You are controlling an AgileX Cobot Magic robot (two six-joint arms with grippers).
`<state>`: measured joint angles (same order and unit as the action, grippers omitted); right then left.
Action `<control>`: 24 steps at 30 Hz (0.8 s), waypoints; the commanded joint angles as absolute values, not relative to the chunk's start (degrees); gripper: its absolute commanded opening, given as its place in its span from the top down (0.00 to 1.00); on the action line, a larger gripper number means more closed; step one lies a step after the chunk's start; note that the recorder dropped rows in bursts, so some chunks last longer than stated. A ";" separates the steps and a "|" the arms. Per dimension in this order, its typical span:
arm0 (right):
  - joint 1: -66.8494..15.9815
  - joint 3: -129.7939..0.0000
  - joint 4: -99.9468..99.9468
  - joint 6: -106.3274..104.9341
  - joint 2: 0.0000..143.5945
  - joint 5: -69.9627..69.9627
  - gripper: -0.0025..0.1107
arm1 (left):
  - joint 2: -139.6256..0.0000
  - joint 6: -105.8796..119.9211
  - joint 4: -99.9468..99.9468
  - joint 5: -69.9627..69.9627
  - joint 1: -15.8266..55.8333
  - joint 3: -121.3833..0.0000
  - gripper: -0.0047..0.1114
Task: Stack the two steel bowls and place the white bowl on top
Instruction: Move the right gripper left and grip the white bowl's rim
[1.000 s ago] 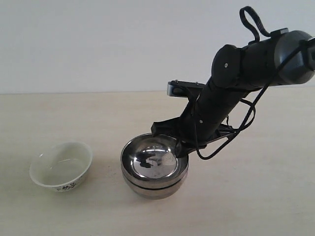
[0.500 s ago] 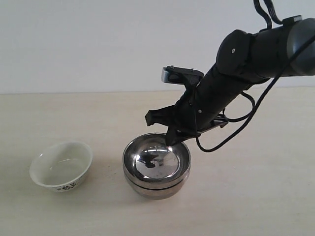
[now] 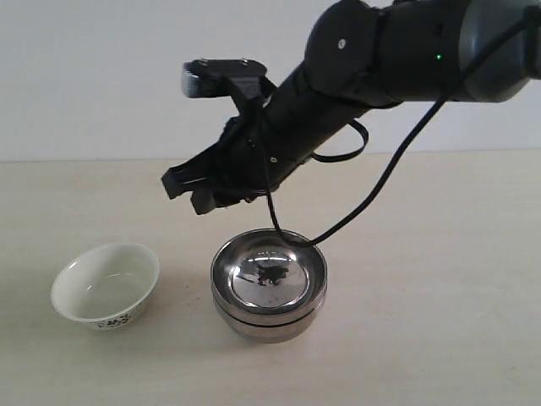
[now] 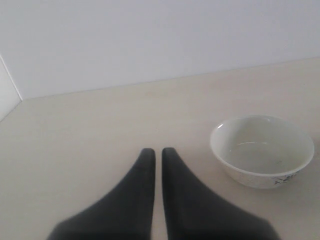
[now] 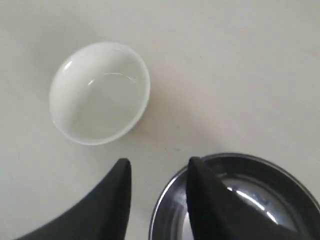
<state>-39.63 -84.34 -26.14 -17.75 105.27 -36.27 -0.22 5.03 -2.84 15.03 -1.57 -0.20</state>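
The two steel bowls stand nested on the table, the upper steel bowl (image 3: 269, 272) inside the lower steel bowl (image 3: 266, 326). The white bowl (image 3: 106, 285) sits upright and alone to their left, with a dark pattern near its base. My right gripper (image 3: 188, 193) hangs in the air above the gap between the white bowl and the stack, open and holding nothing. In the right wrist view the right gripper (image 5: 159, 162) has one fingertip over the steel rim (image 5: 260, 190) and the white bowl (image 5: 100, 92) beyond. My left gripper (image 4: 154, 151) is shut and empty, in the air well away from the white bowl (image 4: 262, 150).
The pale wooden table (image 3: 439, 296) runs back to a plain white wall (image 3: 101, 76). A black cable (image 3: 372, 203) from the right arm loops down close to the steel stack's far rim. The left arm does not show in the exterior view.
My right gripper let go of the upper steel bowl's rim, opened, rose and swung left. The steel stack shifted slightly right; the white bowl has not moved.
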 commanded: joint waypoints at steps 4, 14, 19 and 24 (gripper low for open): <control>-44.57 -88.27 -17.94 -20.62 104.71 -39.94 0.69 | 0.00 4.47 -2.36 14.58 -1.73 0.00 0.93; -48.03 -90.99 -16.71 -22.65 109.10 -40.13 0.66 | 0.00 4.47 -2.36 14.58 -1.73 0.00 0.93; -49.93 -95.53 -16.54 -22.65 114.11 -40.86 0.57 | 0.00 4.47 -2.36 14.58 -1.73 0.00 0.93; -52.32 -100.06 -15.50 -24.03 118.51 -41.84 0.57 | 0.00 4.47 -2.36 14.58 -1.73 0.00 0.93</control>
